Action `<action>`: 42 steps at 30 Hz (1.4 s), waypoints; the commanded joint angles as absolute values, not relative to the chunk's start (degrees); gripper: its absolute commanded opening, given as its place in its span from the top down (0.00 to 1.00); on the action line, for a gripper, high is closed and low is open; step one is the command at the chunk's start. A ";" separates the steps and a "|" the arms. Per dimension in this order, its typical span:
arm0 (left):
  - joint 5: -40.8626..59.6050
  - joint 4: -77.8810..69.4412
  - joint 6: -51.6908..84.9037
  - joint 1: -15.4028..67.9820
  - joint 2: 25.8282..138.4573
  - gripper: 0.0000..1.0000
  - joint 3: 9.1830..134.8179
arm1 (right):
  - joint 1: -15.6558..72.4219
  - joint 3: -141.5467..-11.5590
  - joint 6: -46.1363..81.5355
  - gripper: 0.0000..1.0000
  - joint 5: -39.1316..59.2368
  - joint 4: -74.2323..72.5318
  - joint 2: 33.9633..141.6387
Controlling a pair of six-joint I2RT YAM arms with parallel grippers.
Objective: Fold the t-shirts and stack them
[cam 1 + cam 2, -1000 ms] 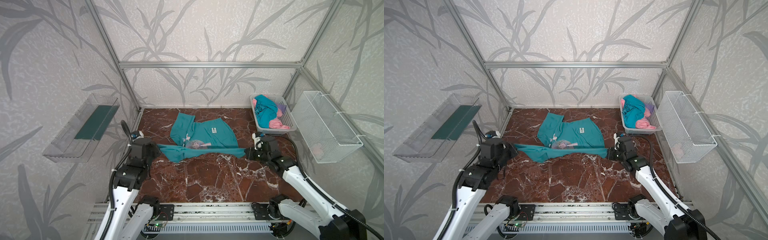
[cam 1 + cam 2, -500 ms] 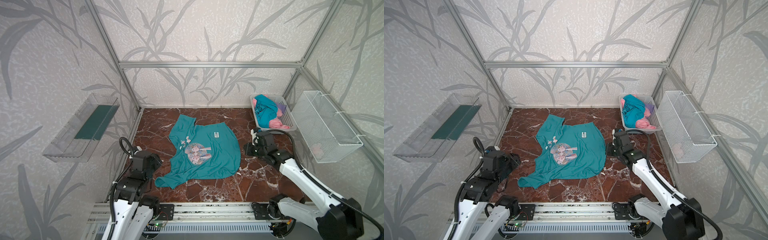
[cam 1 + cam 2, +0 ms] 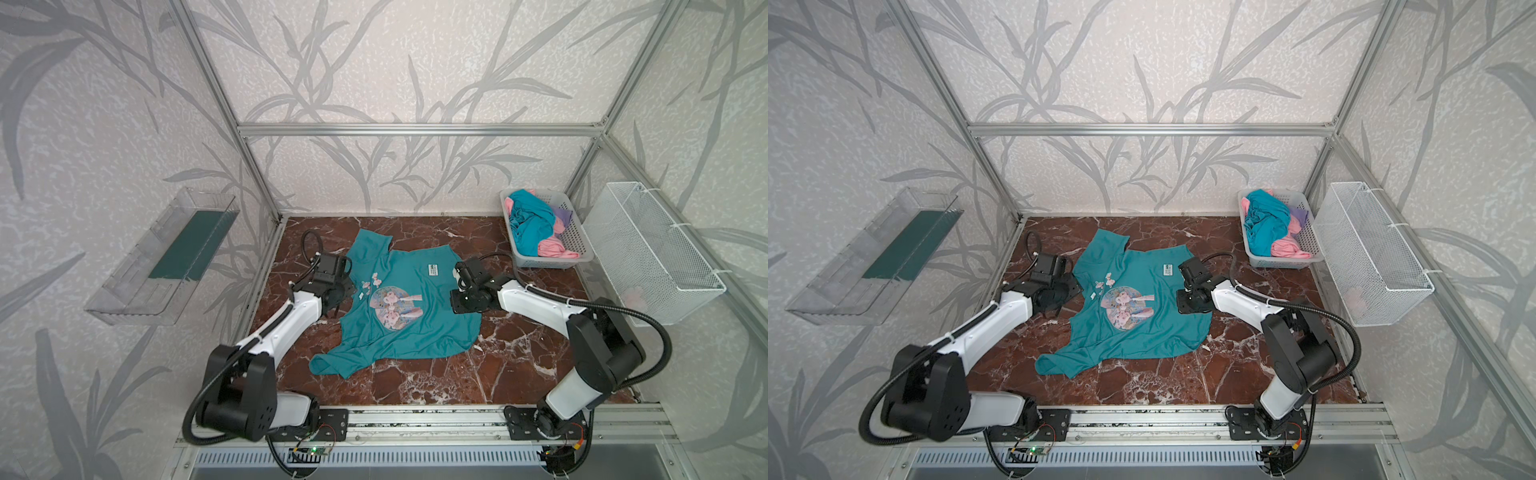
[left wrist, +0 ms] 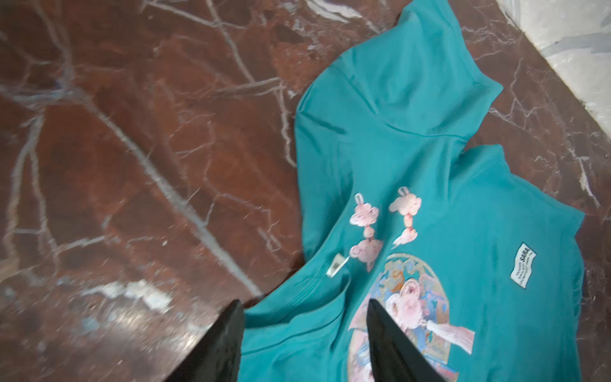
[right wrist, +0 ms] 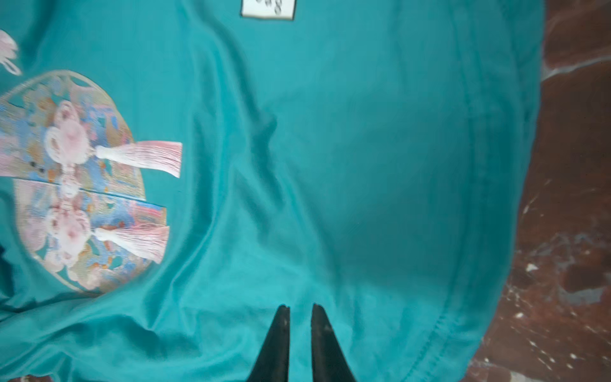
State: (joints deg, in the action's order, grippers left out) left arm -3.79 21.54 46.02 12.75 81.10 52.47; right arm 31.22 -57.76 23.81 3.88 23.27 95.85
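A teal t-shirt (image 3: 409, 336) (image 3: 1142, 332) lies spread on the marble floor, its round pink print (image 3: 395, 305) and white label (image 3: 433, 269) facing up. My left gripper (image 3: 345, 300) (image 3: 1073, 299) hangs over its left edge by the collar. In the left wrist view the left gripper (image 4: 304, 302) is open, its jaws straddling the shirt's (image 4: 429, 165) edge with nothing pinched. My right gripper (image 3: 459, 307) (image 3: 1185, 308) hovers over the shirt's right side. In the right wrist view the right gripper (image 5: 301, 307) shows a narrow gap over the cloth (image 5: 363, 165). More t-shirts, teal (image 3: 532, 224), pink (image 3: 555, 249) and lilac (image 3: 563, 214), are piled in a basket.
The grey perforated basket (image 3: 579, 245) stands at the back right corner of the floor (image 3: 519, 353). A white wire basket (image 3: 656, 257) hangs on the right wall and a clear shelf (image 3: 166, 257) on the left wall. Aluminium frame posts ring the floor.
A second ago both grippers held the teal shirt stretched above the floor. It now lies flat and released, and both arms have moved in over its sides, the left jaws spreading wide.
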 commanded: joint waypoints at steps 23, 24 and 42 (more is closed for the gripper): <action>0.18 20.63 41.62 11.83 119.53 0.37 81.92 | 20.13 -57.30 24.52 0.71 5.73 23.33 103.62; 0.26 20.95 41.25 11.55 120.48 0.37 82.95 | 19.51 -57.27 24.52 0.71 6.04 23.35 103.70; 0.96 31.84 32.54 5.62 141.04 0.36 114.46 | 16.28 -53.43 26.10 0.71 11.77 21.27 100.21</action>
State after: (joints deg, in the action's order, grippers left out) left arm 1.45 25.63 35.62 7.11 136.92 110.67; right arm 16.43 -55.83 26.11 9.45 18.83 100.31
